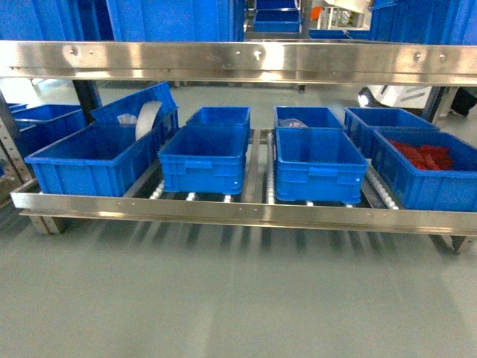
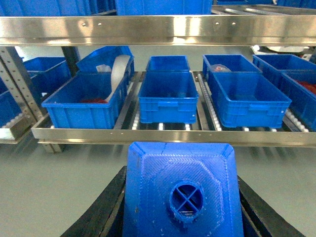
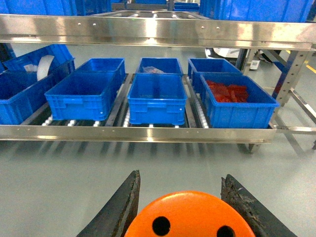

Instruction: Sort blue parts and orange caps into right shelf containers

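Blue part [image 2: 181, 192] clamped in left end effector [image 2: 181, 207], orange cap [image 3: 190, 217] in right [image 3: 182, 207].

Head view, lower shelf: eight blue crates counted. Front row of four – far left [image 1: 89, 160], second [image 1: 203, 158], third [image 1: 319, 164], far right [image 1: 421, 173]. Back row of three – [image 1: 218, 117], [image 1: 306, 117], [image 1: 384, 123] – plus one tilted crate [image 1: 141, 108] behind the far-left one. More crates at the left edge, cut off; not counted.

One blue part [image 2: 181, 195] in the left wrist view. One orange cap [image 3: 190, 217] in the right wrist view, two holes showing in its top.

Red pieces [image 3: 224, 92] heaped in the far-right crate; number could not be told.
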Motion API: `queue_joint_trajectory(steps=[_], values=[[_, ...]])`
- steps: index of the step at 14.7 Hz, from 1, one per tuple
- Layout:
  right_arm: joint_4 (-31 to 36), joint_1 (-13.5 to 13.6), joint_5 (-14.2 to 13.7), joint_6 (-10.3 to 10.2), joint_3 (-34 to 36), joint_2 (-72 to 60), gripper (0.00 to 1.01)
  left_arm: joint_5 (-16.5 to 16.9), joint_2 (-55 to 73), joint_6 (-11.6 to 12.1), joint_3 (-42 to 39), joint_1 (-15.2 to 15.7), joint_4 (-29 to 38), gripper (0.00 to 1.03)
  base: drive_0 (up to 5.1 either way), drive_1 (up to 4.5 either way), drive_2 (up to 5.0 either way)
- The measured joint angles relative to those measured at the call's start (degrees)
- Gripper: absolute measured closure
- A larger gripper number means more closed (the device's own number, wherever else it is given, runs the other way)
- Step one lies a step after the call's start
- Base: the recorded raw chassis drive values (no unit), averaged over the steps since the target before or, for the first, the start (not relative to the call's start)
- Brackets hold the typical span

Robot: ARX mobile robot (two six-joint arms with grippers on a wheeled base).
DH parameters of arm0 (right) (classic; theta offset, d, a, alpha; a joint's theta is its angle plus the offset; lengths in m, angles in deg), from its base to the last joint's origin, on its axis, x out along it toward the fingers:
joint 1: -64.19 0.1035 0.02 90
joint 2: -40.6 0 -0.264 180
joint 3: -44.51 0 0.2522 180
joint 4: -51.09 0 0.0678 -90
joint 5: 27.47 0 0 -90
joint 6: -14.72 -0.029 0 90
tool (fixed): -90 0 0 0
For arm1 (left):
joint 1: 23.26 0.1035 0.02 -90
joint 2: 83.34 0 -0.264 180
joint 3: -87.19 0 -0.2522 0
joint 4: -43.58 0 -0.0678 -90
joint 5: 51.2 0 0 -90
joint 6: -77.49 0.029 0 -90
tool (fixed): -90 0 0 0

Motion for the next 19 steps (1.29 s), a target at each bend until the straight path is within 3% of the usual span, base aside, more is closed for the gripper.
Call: queue_joint_trajectory(steps=[4, 11, 16, 19], values=[[-0.04, -0.02, -0.11, 0.00, 0.00, 0.00, 0.59, 0.20, 0.00, -0.02, 0.00, -0.17, 0.02, 0.59, -0.6, -0.60, -0.6], [-0.02, -0.02, -0.09, 0.00, 0.00, 0.28, 0.59, 0.02, -0.20, 0.00, 0.00, -0.07, 0.00, 0.59, 0.0, 3.93, -3.9], [-0.11, 0.00, -0.15, 0.00, 0.00, 0.24, 0.59, 0.04, -0.20, 0.00, 0.00, -0.07, -0.07, 0.59, -3.5, 4.78, -1.3], [0.15, 0.02, 0.17, 0.02, 0.00, -0.28, 0.59, -0.35, -0.13, -0.02, 0.00, 0.28, 0.31, 0.59, -0.1, -0.13, -0.1]])
